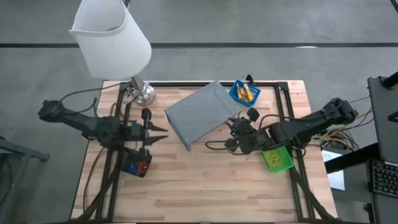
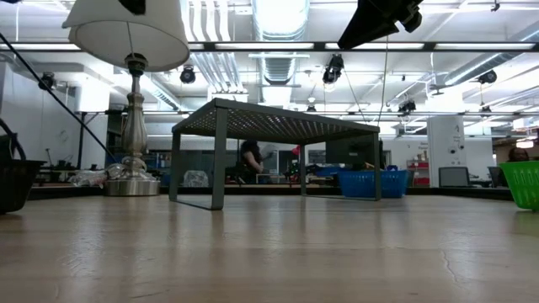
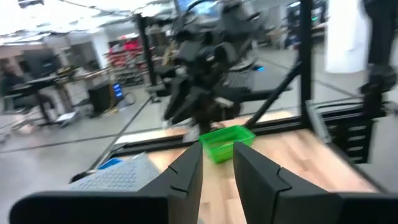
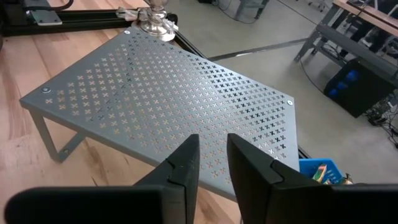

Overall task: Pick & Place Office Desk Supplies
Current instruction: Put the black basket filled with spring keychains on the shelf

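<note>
- Landmark: the grey perforated metal riser shelf point(image 1: 202, 114) stands on its legs mid-back on the pale wooden table point(image 1: 205, 186), set at an angle to the table's edges.
- Small square blue bin point(image 1: 243, 92): just off the shelf's far right corner, near the table's back edge. Small yellow oblong pieces with dark marks point(image 1: 247, 94) lie inside it.
- Small square green bin point(image 1: 277, 158): well to the right of the shelf and nearer the front, close to the table's right edge. Thin yellow band-like loops lie inside.
- Small square black bin point(image 1: 137, 164): left of the shelf and forward of it. Small red and blue ring-like loops point(image 1: 138, 167) sit inside.
- White-shaded lamp with a metal base point(image 1: 139, 92): off the shelf's left back corner.
- Left gripper point(image 1: 163, 133): hangs left of the shelf, just behind the black bin, pointing toward the shelf. Jaws stand a narrow gap apart with nothing between them, per the left wrist view point(image 3: 217, 177).
- Right gripper point(image 1: 231, 133): hovers off the shelf's right front corner, between the shelf and the green bin. Right wrist view point(image 4: 212, 165) looks down on the shelf top; jaws a narrow gap apart, pinching nothing.
- A person shows far off in the room behind the shelf in the low view point(image 2: 250, 160).
</note>
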You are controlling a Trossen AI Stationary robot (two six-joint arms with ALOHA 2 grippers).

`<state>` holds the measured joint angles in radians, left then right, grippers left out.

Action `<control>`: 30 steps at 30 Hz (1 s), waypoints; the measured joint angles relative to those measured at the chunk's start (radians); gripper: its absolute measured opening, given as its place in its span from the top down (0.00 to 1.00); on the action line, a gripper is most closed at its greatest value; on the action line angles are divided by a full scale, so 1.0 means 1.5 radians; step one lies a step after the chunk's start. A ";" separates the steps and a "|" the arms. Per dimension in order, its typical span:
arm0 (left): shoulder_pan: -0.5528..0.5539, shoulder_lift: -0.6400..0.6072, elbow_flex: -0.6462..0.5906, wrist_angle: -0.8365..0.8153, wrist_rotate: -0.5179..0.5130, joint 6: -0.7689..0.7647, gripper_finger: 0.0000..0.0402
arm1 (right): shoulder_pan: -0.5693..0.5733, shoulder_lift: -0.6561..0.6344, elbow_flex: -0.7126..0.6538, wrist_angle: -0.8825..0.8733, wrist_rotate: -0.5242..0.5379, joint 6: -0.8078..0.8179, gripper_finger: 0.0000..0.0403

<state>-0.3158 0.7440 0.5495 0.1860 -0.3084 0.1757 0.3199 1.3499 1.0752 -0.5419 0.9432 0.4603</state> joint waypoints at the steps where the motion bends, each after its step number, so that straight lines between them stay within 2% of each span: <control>1: 0.016 0.009 0.000 0.003 0.006 0.000 0.76 | 0.000 0.000 0.000 0.000 0.000 0.000 0.80; 4: 0.065 0.038 0.000 0.003 0.053 -0.014 0.76 | 0.000 0.000 0.000 0.000 0.000 0.000 0.79; 9: 0.143 0.098 0.000 0.003 0.205 -0.018 0.76 | 0.000 0.000 0.000 0.000 0.000 0.000 0.78; 11: 0.163 0.115 0.000 0.005 0.240 -0.021 0.76 | 0.000 0.000 0.000 0.000 -0.001 0.000 0.78; 17: 0.196 0.139 0.000 0.018 0.243 -0.036 0.76 | 0.000 0.000 0.000 0.000 -0.001 0.000 0.81; 26: 0.196 0.135 0.000 0.018 0.239 -0.049 0.76 | 0.000 0.000 0.000 0.000 -0.001 0.000 0.82; 30: 0.196 0.134 0.000 0.018 0.193 -0.017 0.76 | 0.000 0.000 0.000 0.000 -0.001 0.000 0.81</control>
<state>-0.0216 0.9451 0.5497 0.2125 -0.0195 0.1498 0.3202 1.3499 1.0752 -0.5418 0.9424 0.4603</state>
